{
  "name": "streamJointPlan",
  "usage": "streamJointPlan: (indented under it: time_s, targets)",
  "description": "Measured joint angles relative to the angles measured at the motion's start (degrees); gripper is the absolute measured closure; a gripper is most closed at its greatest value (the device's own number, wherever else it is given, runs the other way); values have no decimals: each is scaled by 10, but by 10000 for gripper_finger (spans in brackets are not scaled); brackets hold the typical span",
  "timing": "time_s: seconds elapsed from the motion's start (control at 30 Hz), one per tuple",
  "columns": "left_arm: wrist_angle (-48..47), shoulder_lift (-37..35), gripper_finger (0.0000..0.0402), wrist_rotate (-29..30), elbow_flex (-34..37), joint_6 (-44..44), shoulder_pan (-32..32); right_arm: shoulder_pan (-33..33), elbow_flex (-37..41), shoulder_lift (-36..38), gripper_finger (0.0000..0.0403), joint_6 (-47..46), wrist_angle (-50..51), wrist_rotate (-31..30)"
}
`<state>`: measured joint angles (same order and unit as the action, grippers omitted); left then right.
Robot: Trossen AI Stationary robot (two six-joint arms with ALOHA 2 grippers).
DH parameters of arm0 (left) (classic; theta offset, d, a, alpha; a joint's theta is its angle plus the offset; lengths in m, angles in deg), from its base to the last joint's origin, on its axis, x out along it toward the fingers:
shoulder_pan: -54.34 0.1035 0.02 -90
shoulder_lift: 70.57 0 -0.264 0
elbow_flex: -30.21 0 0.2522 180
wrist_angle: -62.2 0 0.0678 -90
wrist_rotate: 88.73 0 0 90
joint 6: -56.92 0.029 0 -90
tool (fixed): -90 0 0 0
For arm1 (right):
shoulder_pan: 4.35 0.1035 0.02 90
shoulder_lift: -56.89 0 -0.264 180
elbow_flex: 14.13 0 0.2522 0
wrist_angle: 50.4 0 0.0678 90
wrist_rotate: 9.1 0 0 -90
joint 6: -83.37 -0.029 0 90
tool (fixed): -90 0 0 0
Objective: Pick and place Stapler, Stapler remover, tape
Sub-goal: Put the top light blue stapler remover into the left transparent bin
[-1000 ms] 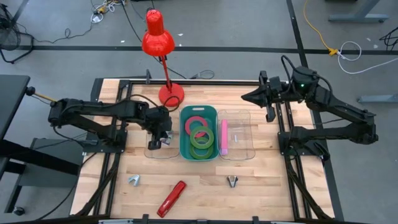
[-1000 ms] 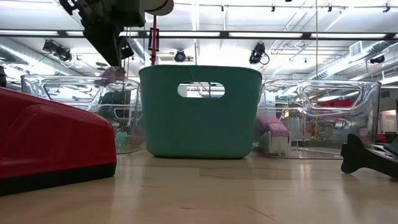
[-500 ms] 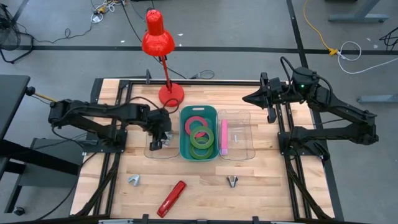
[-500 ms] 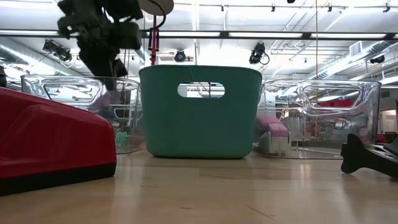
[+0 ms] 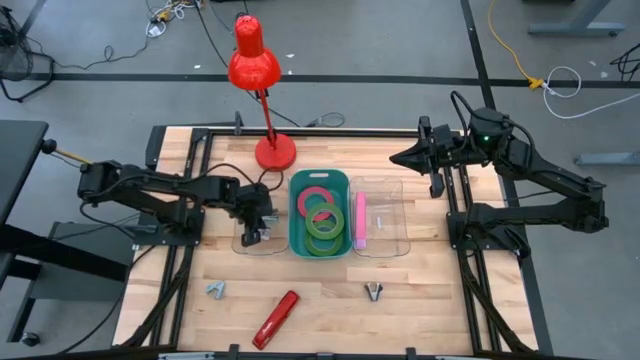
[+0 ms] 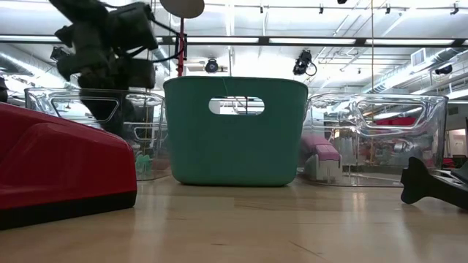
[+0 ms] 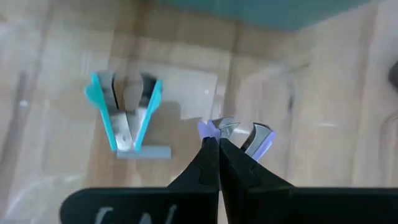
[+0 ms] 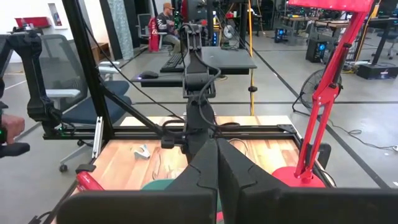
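Nearest the table's front edge lie a red stapler [image 5: 276, 319], a grey staple remover [image 5: 215, 290] to its left and a dark staple remover [image 5: 373, 291] to its right. Behind them, the left gripper [image 5: 252, 232] hangs in the left clear bin [image 5: 243, 246], jaws pressed together, with a purple staple remover [image 7: 239, 134] just beyond its tips and a blue one [image 7: 127, 116] beside. The teal bin [image 5: 297, 240] holds tape rolls [image 5: 321, 220]. Farther back, the right gripper [image 5: 400, 156] waits, jaws pressed together.

Grey floor [image 5: 380, 40], loose cables; office chair [image 8: 59, 93], desks behind.
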<state>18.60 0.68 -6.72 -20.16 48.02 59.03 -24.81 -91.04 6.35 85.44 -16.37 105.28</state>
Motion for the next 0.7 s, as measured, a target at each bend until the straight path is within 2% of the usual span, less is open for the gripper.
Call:
streamJointPlan:
  time_s: [0.43, 0.7]
  targets:
    - [21, 0, 396, 1, 29, -25, 0, 0, 0, 0, 402, 0, 0, 0]
    - [24, 0, 360, 2, 29, -18, -1, 0, 0, 0, 402, 0, 0, 0]
